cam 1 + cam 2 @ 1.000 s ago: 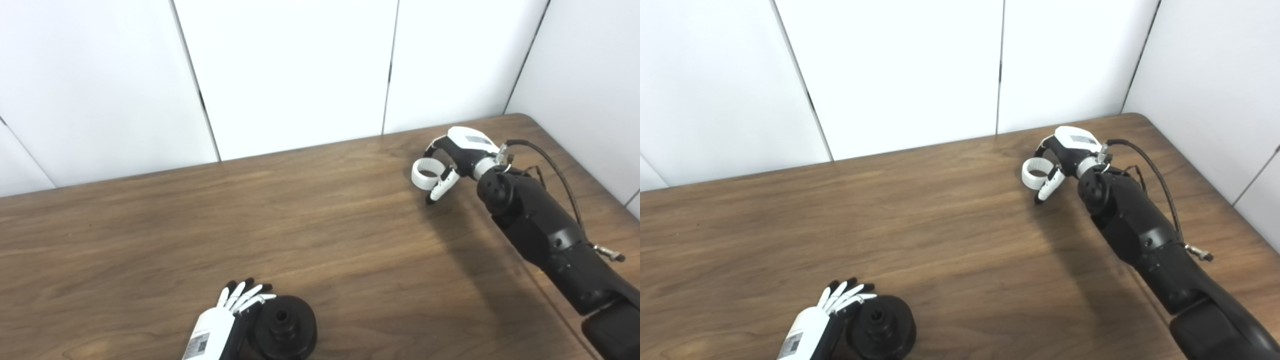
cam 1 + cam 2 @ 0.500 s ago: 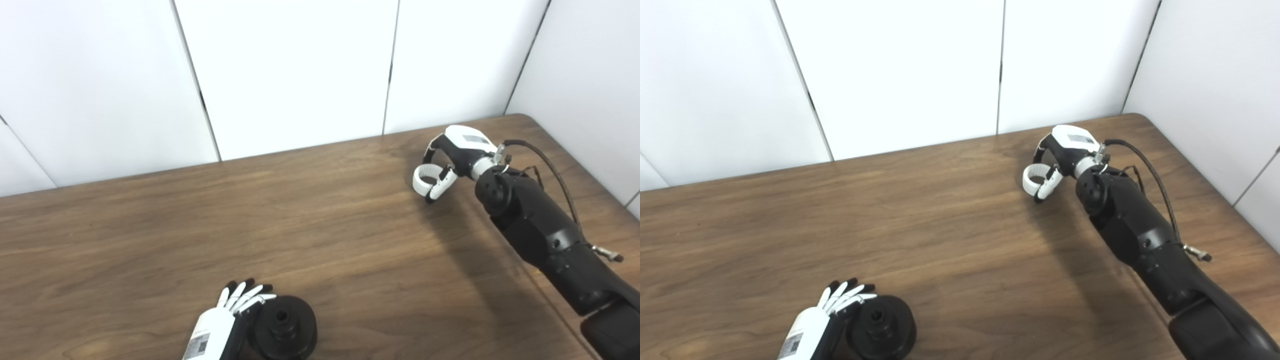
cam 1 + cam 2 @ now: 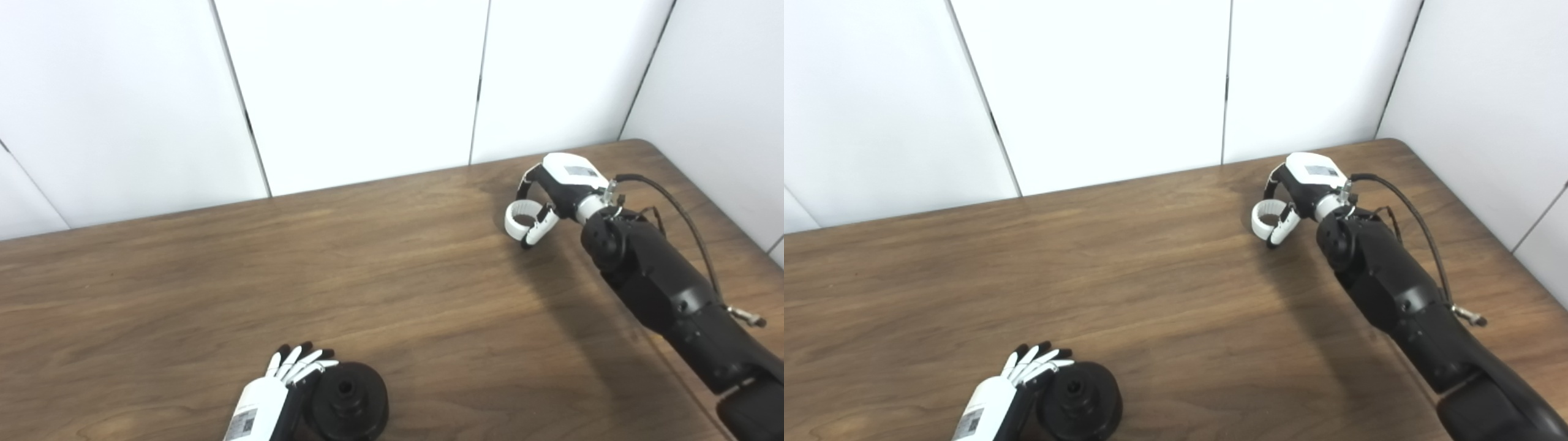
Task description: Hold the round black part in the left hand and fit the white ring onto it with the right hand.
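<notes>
Over the last second the right robot hand (image 3: 545, 199) has tightened around the white ring (image 3: 520, 220). A second ago the ring sat wider and flatter between thumb and fingers; now it is tucked closer under the palm, pinched between the thumb below and the fingers arching over its far side. The hand itself has drifted only slightly, so this reads as the grasp settling rather than a carry starting. Whether the ring has lifted off the worktop (image 3: 184, 275) cannot be told from these views; it looks at or just above the wood.

For the task, this means the ring is probably secured and the pick-up step is close to done. The long move is still ahead: the ring is at the far right of the worktop, well apart from the round black part (image 3: 348, 401), which sits near the front edge, left of centre.

The left robot hand (image 3: 278, 389) has not moved across the three moments. It lies just beside the black part on its left, fingers stretched out and fanned, with the part set against its palm. So it holds the black part, as the task asks.

Counted: one white ring, one round black part with a raised hub and centre hole, two robot hands, one worktop.
</notes>
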